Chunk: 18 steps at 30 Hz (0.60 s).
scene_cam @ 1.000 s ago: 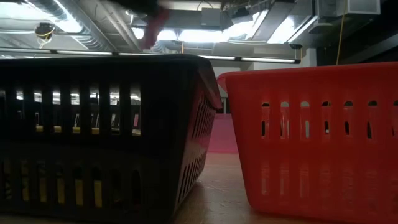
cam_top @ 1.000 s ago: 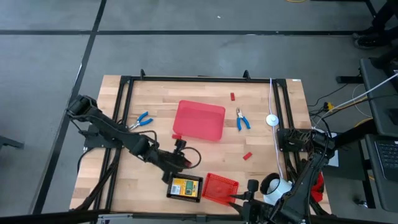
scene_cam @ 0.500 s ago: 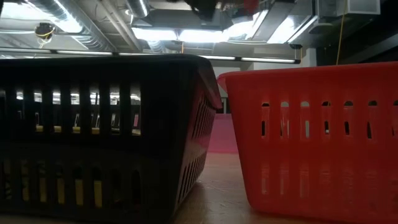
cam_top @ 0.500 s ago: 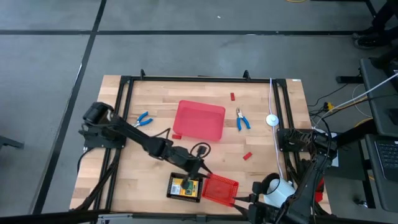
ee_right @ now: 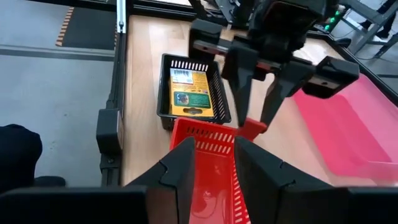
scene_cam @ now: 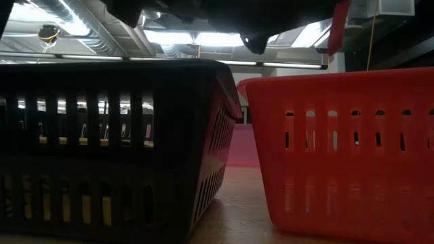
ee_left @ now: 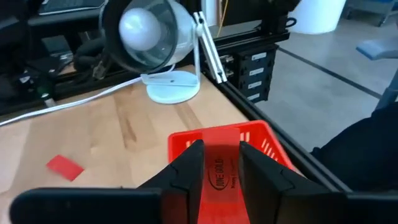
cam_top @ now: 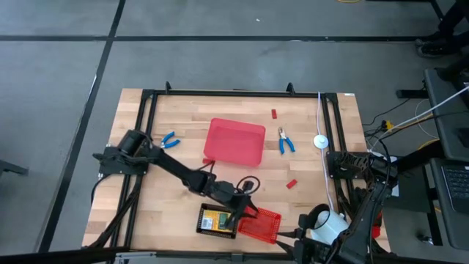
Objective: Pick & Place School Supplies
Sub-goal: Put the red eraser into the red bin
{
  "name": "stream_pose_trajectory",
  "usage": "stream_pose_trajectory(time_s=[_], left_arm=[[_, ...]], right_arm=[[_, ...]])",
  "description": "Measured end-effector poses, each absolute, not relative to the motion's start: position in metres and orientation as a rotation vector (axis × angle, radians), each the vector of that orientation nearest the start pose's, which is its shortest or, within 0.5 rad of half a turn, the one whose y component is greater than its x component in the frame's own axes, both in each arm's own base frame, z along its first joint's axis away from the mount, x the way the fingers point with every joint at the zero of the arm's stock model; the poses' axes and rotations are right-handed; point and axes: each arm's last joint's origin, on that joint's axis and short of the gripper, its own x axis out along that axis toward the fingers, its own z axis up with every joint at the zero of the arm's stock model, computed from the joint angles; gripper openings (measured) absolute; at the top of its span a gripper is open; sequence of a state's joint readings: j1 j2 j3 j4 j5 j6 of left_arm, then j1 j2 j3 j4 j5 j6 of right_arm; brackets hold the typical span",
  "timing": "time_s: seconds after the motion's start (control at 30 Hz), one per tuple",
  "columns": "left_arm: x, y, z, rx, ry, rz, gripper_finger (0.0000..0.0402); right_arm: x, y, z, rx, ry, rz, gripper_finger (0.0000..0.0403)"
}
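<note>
Red block [ee_right: 252,129] upright, clenched in left pincer [ee_right: 257,118], above red basket [cam_top: 261,224]

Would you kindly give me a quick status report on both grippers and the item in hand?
Left gripper shut on a red block, above the red mesh basket. Right gripper waiting at the table's near edge, open. Nothing in the way.

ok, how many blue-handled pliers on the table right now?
2. One pair of blue-handled pliers lies left of the large red plastic tray, the other right of it. None appear hidden.
</note>
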<state>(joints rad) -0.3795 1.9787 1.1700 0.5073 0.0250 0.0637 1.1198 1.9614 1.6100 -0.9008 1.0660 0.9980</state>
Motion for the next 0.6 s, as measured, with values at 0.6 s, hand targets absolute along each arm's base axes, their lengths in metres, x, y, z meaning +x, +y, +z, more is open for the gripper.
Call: stream_pose_trajectory(time_s=[0.6], left_arm=[[0.374,-0.169,0.197,0.338,0.437,0.011,0.0190]], right_arm=[[0.191,0.348,0.242,-0.112,0.488,-0.226,0.0114]])
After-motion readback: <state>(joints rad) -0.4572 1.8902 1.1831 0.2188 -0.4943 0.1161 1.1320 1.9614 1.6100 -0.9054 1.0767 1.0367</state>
